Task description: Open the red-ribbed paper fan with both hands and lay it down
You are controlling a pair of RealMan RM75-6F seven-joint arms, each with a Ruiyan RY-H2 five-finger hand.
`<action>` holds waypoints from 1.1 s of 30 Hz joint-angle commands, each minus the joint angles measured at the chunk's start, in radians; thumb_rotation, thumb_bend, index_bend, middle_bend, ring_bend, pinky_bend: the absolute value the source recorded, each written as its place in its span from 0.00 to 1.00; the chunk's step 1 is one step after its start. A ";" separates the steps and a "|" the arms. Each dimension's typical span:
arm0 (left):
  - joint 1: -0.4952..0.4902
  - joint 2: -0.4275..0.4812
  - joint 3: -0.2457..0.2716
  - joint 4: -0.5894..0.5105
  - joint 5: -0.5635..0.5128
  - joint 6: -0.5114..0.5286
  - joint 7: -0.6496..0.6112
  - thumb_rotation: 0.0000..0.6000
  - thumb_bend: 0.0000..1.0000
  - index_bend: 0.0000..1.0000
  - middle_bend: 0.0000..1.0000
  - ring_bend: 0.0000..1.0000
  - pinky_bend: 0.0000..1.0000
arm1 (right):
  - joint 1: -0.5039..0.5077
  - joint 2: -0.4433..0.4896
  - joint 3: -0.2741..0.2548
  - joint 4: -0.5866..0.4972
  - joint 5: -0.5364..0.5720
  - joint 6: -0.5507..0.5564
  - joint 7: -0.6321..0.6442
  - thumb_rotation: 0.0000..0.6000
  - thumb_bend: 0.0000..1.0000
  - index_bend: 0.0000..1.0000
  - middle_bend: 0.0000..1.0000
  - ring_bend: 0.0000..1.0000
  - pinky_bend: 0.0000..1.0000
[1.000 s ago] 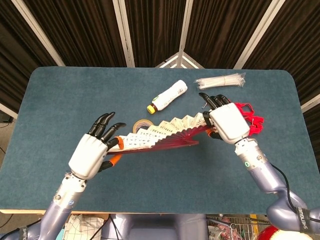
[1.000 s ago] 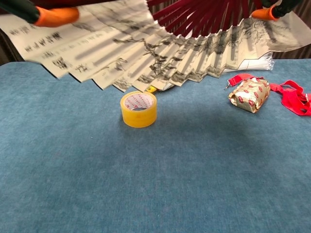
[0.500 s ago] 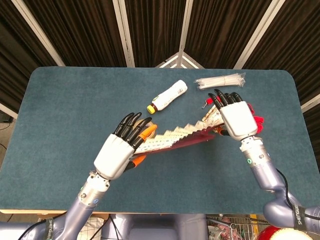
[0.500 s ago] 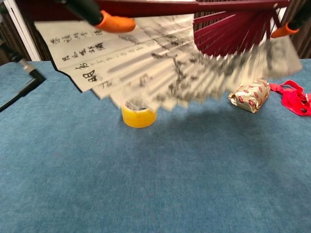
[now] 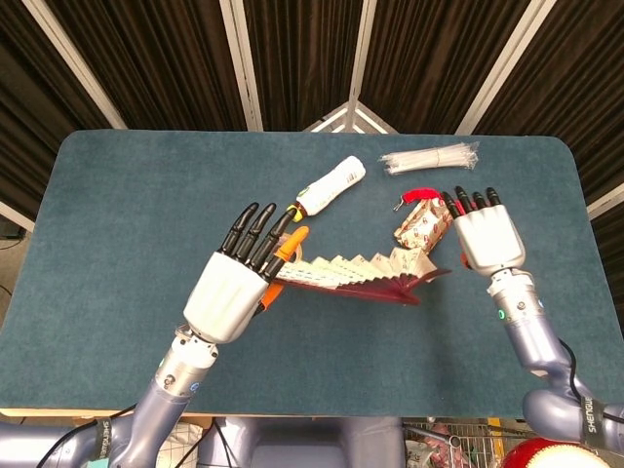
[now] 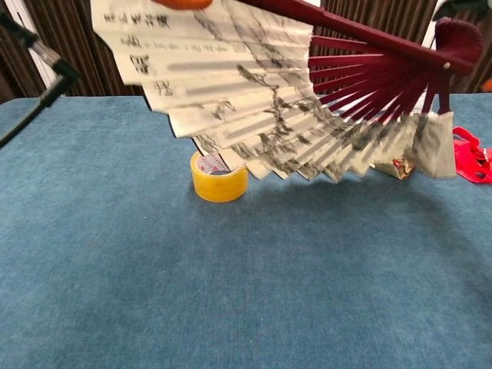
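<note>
**Fan spread, held aloft in my left hand**

My left hand [image 5: 232,292] holds the fan [image 5: 356,275] by its left end. The fingers [image 5: 255,228] point up and away from me, with an orange-tipped one against the paper edge. From the chest view the fan [image 6: 254,92] hangs in the air above the bench [image 6: 231,292], tilted, its paper leaf down and toward the camera, the dark red ribs converging at the upper right. The leaf is opened out, pleats showing ink painting and columns of writing. It touches nothing on the bench that I can see.

My right hand [image 5: 489,237] is apart from the fan, just right of the rib end. Its fingers are straight and spread, holding nothing. Palm faces down toward the bench.

Other things on the bench [image 5: 127,205]:
- Roll of yellow tape [image 6: 219,175], standing flat, under the lower edge of the fan leaf in the chest view. Hidden behind my left hand in the head view.
- Small wrapped package [image 5: 419,226], patterned, between the fan's right end and my right hand. A red strap [image 5: 419,194] lies just beyond it.
- White bottle [image 5: 329,187] with a yellow cap, lying on its side, beyond my left fingers.
- Bundle of thin white sticks [image 5: 430,157] near the far edge.
</note>
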 commanded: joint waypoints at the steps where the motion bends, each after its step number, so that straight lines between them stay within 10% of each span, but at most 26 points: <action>1: 0.005 0.024 -0.008 -0.027 0.014 0.013 0.011 1.00 0.32 0.14 0.02 0.00 0.09 | 0.012 0.028 -0.062 0.019 0.108 0.030 -0.168 1.00 0.21 0.11 0.14 0.21 0.17; 12: 0.059 0.151 -0.030 -0.089 -0.014 0.052 -0.031 1.00 0.32 0.13 0.03 0.00 0.10 | -0.039 0.094 -0.141 -0.026 0.116 -0.059 -0.122 1.00 0.21 0.11 0.14 0.21 0.17; 17: 0.123 0.258 -0.001 -0.128 -0.051 0.069 -0.057 1.00 0.32 0.13 0.03 0.00 0.10 | -0.086 0.163 -0.109 -0.163 0.041 -0.116 0.097 1.00 0.20 0.11 0.14 0.21 0.17; 25: 0.336 0.495 0.147 -0.253 -0.080 0.178 -0.061 1.00 0.32 0.12 0.03 0.00 0.10 | -0.226 0.241 -0.032 -0.332 -0.297 0.009 0.460 1.00 0.21 0.11 0.14 0.21 0.17; 33: 0.517 0.557 0.294 0.003 0.128 0.344 -0.422 1.00 0.32 0.12 0.03 0.00 0.10 | -0.399 0.182 -0.120 -0.307 -0.572 0.210 0.482 1.00 0.21 0.11 0.14 0.21 0.17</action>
